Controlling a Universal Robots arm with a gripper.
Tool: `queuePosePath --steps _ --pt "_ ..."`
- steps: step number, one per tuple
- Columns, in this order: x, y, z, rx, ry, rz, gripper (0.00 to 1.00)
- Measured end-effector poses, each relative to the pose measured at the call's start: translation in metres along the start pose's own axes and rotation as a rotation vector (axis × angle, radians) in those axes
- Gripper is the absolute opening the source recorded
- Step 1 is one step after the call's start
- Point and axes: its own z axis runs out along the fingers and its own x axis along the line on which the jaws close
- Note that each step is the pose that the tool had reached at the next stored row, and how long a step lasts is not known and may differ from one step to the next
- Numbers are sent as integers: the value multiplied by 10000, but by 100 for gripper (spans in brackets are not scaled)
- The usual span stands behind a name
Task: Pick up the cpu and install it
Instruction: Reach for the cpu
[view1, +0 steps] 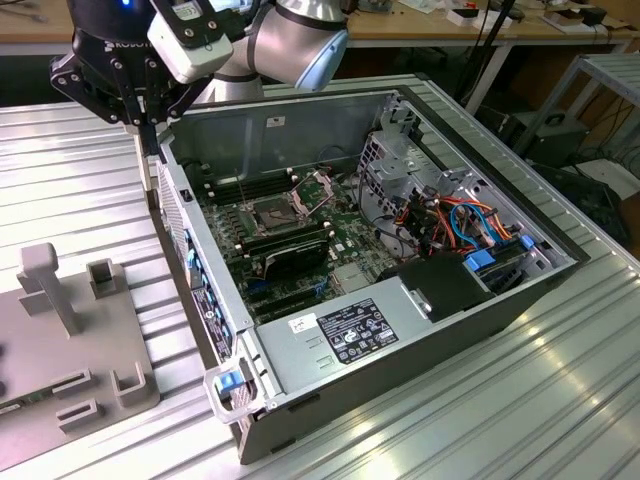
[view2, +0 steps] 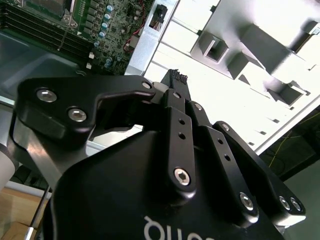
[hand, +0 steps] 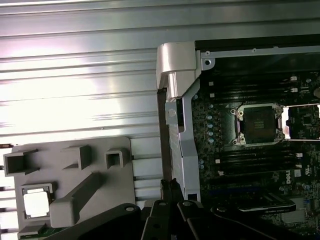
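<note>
Ribbed aluminium table (view1: 80, 180) carries a grey moulded fixture tray (view1: 90, 330) at 8 o'clock in the exterior view. The flat silver-grey square cpu (hand: 37, 204) sits in a tray pocket. At 11 o'clock the black gripper (view1: 150, 140), fingers pressed together and empty, hangs beside the open steel computer case (view1: 330, 350), masking its corner.

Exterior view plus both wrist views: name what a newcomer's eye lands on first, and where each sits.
The open computer case fills the middle of the exterior view, its empty socket bare on the motherboard. The black gripper hangs shut above the case's wall on the exterior view's left. In the first wrist view the cpu lies shining in a grey fixture beside the case.
</note>
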Motion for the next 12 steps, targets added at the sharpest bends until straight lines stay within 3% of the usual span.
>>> queuePosePath --steps 12 --pt "34 -3 -1 0 0 3 11"
